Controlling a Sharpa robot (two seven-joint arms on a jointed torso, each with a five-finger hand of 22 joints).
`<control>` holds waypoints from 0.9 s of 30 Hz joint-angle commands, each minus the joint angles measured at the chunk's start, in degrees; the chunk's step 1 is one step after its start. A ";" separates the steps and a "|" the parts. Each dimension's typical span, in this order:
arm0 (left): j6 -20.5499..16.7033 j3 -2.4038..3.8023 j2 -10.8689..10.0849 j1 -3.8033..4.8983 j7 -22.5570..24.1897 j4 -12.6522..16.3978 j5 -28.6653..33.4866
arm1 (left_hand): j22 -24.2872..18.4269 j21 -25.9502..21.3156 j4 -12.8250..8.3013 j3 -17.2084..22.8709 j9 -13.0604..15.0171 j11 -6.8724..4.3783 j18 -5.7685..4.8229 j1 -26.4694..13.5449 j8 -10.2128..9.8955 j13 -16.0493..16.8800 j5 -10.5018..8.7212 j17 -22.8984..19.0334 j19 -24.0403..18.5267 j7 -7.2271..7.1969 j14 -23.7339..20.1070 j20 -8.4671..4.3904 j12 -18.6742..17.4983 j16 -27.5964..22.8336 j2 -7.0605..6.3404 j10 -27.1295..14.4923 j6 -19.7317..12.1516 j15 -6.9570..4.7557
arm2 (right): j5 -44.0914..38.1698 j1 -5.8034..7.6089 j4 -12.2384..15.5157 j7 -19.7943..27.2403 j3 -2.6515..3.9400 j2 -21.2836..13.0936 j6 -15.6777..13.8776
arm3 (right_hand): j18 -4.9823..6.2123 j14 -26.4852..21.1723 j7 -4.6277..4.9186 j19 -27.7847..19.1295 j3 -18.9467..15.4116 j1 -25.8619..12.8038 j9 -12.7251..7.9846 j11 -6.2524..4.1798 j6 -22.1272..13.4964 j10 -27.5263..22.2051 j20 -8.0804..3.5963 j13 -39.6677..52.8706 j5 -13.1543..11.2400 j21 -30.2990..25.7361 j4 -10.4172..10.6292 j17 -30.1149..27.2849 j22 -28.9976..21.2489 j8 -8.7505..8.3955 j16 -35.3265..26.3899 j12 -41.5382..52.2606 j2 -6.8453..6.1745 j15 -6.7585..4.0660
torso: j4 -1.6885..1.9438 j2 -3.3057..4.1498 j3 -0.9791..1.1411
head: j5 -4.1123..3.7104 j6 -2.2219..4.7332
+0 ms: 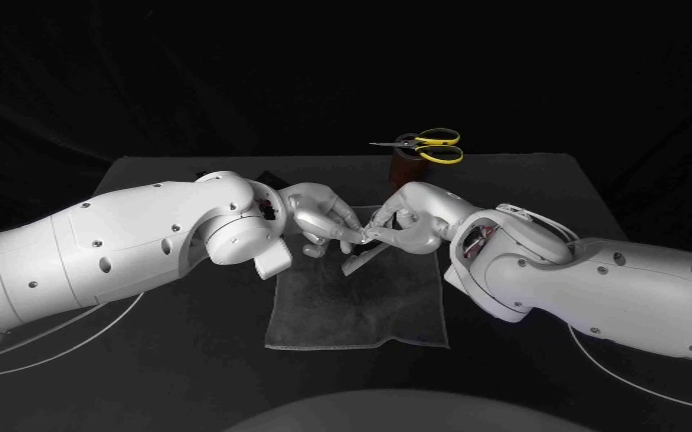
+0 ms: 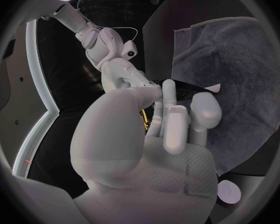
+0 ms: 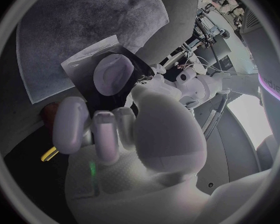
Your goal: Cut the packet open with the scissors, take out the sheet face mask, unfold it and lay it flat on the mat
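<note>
- Packet [image 1: 362, 258]: flat, pale grey with a dark part, tilted, at the frame's centre over the grey mat [image 1: 353, 314].
- Left hand [image 1: 323, 218] and right hand [image 1: 407, 216] both pinch its upper edge.

I see my left robot hand [image 2: 171, 134] and right robot hand [image 2: 124, 77] holding the packet [image 2: 193, 87] over the mat [image 2: 239, 55].

Blocked over mat's [image 1: 353, 317] far end by left hand [image 1: 325, 214] and right hand [image 1: 411, 212] gripping packet [image 1: 366, 255]; scissors [image 1: 433, 145] in holder [image 1: 405, 166] just behind; open over mat's near half.
</note>
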 commanded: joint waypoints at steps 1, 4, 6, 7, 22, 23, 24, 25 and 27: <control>0.36 0.06 0.19 -0.02 0.55 0.24 0.11 | 0.10 0.34 0.05 0.27 5.02 -0.78 -0.49 -0.19 0.44 0.05 0.16 -0.08 0.24 -0.05 0.34 0.00 0.02 0.24 0.44 1.17 0.55 0.14 | 0.52 -0.11 -0.10 2.74 -0.01 0.08 -0.83 | -0.88 5.67 -0.27 0.01 1.96 2.70 0.25 -0.49 0.32 4.57 -0.45 11.08 -0.15 0.39 -1.71 13.96 8.85 0.40 0.28 0.43 0.77 -0.49 | -0.01 0.00 0.00 | -0.02 -0.03; 0.38 0.06 0.21 -0.03 0.55 0.23 0.12 | 0.10 0.34 0.05 0.27 5.02 -0.78 -0.49 -0.19 0.44 0.05 0.16 -0.08 0.24 -0.05 0.34 0.00 0.02 0.24 0.44 1.17 0.55 0.14 | 0.81 -0.13 -0.14 3.80 -0.01 0.12 -1.19 | -1.03 5.74 -0.27 0.29 4.49 4.45 0.71 -0.52 0.64 4.78 -0.57 11.55 -0.14 1.02 -4.11 14.19 9.16 0.91 0.48 1.31 0.99 -0.53 | 0.00 0.00 0.01 | -0.04 -0.11; 0.38 0.06 0.21 -0.04 0.55 0.23 0.14 | 0.10 0.34 0.05 0.27 5.02 -0.78 -0.49 -0.19 0.44 0.05 0.16 -0.08 0.24 -0.05 0.34 0.00 0.02 0.24 0.44 1.17 0.55 0.14 | 1.03 -0.14 -0.17 4.54 -0.01 0.15 -1.53 | -1.12 5.78 -0.10 0.44 6.08 4.37 1.09 -0.40 0.78 4.89 -0.58 11.76 -0.14 1.37 -5.21 14.34 9.36 1.29 0.62 1.70 0.96 -0.41 | 0.01 0.00 0.00 | -0.03 -0.10; 0.37 0.06 0.21 -0.04 0.54 0.23 0.15 | 0.10 0.34 0.05 0.27 5.02 -0.78 -0.49 -0.19 0.44 0.05 0.16 -0.08 0.24 -0.05 0.34 0.00 0.02 0.24 0.44 1.17 0.55 0.14 | 1.15 -0.15 -0.18 4.82 -0.01 0.16 -1.70 | -1.14 5.80 -0.11 0.49 6.92 3.96 1.34 -0.37 0.86 4.93 -0.56 11.86 -0.16 1.48 -5.75 14.41 9.45 1.54 0.68 1.88 0.77 -0.37 | 0.01 0.00 0.00 | -0.03 -0.10; -0.12 0.05 0.00 -0.04 0.41 -0.05 0.18 | 0.06 0.34 -0.01 0.43 5.07 -0.77 -0.48 -0.31 0.44 0.07 0.15 -0.11 0.21 -0.02 0.34 0.00 0.01 0.24 0.43 1.17 0.53 0.15 | 3.98 -0.18 0.83 7.90 0.03 -1.29 -6.59 | -1.28 5.87 -0.42 0.79 11.39 0.42 2.90 -0.63 1.15 5.05 -0.61 12.14 -0.16 2.22 -8.53 14.70 9.98 3.14 0.94 2.32 -0.29 -0.54 | 0.01 -0.03 0.01 | 0.13 0.13; -0.14 0.05 -0.02 -0.04 0.39 -0.09 0.18 | 0.06 0.34 -0.01 0.43 5.07 -0.77 -0.48 -0.31 0.44 0.07 0.15 -0.11 0.21 -0.02 0.34 0.00 0.01 0.24 0.43 1.17 0.53 0.15 | 4.88 -0.18 1.05 8.50 0.07 -1.58 -7.05 | -1.28 5.89 -0.44 0.79 11.59 0.23 2.99 -0.65 1.17 5.06 -0.62 12.16 -0.16 2.23 -8.66 14.76 10.00 3.23 0.99 2.35 -0.32 -0.57 | -0.01 -0.03 0.01 | 0.18 0.23; -0.15 0.05 -0.03 -0.04 0.38 -0.11 0.18 | 0.06 0.34 -0.01 0.43 5.07 -0.77 -0.48 -0.31 0.44 0.07 0.15 -0.11 0.21 -0.02 0.34 0.00 0.01 0.24 0.43 1.17 0.53 0.15 | 5.55 -0.17 1.18 8.93 0.09 -1.77 -7.30 | -1.28 5.89 -0.44 0.79 11.59 0.23 2.99 -0.65 1.17 5.06 -0.62 12.16 -0.16 2.23 -8.66 14.76 10.00 3.23 0.99 2.35 -0.32 -0.57 | -0.01 -0.03 0.01 | 0.17 0.25; -0.16 0.05 -0.05 -0.04 0.37 -0.16 0.18 | 0.06 0.34 -0.01 0.43 5.07 -0.77 -0.48 -0.31 0.44 0.07 0.15 -0.11 0.21 -0.02 0.34 0.00 0.01 0.24 0.43 1.17 0.53 0.15 | 6.85 -0.17 1.40 9.73 0.14 -2.09 -7.71 | -1.30 5.92 -0.46 0.83 11.76 0.10 3.05 -0.67 1.18 5.09 -0.64 12.25 -0.16 2.31 -8.76 14.86 10.04 3.30 1.08 2.51 -0.33 -0.59 | -0.03 -0.03 0.01 | 0.19 0.28; -0.19 0.04 -0.07 -0.04 0.35 -0.24 0.18 | 0.06 0.34 -0.01 0.43 5.07 -0.77 -0.48 -0.31 0.44 0.07 0.15 -0.11 0.21 -0.02 0.34 0.00 0.01 0.24 0.43 1.17 0.53 0.15 | 9.46 -0.12 1.76 11.34 0.26 -2.68 -8.29 | -1.31 5.95 -0.48 0.86 11.96 -0.01 3.11 -0.69 1.19 5.13 -0.65 12.36 -0.16 2.37 -8.88 14.99 10.07 3.37 1.19 2.74 -0.30 -0.61 | -0.04 -0.04 0.02 | 0.21 0.28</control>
